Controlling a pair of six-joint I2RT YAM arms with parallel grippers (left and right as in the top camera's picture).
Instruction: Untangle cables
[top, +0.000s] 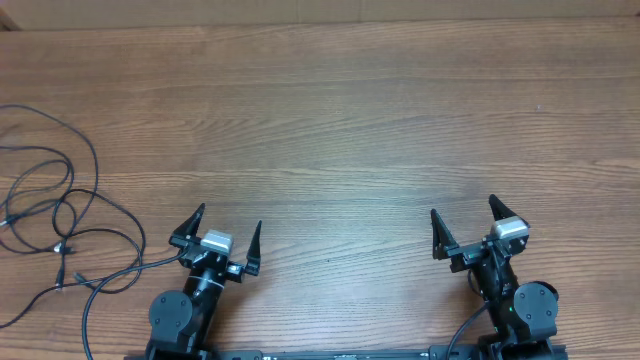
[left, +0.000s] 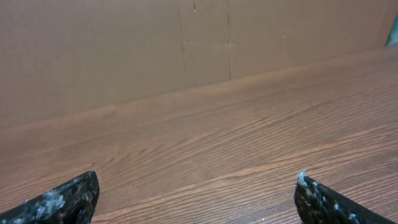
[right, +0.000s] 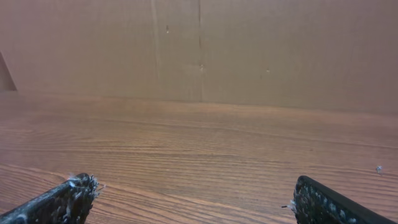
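Arms folded low over a wood-grain surface (top: 330, 120); left end effector (top: 229, 217) and right end effector (top: 463, 206) both spread apart; thin black cables (top: 58, 245) tangled at far left.

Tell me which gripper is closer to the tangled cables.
Left. The left gripper sits beside the cables, which lie to its left; the right gripper is far across the table.

Black, silver-capped left claw (top: 229, 217), right claw (top: 462, 206)
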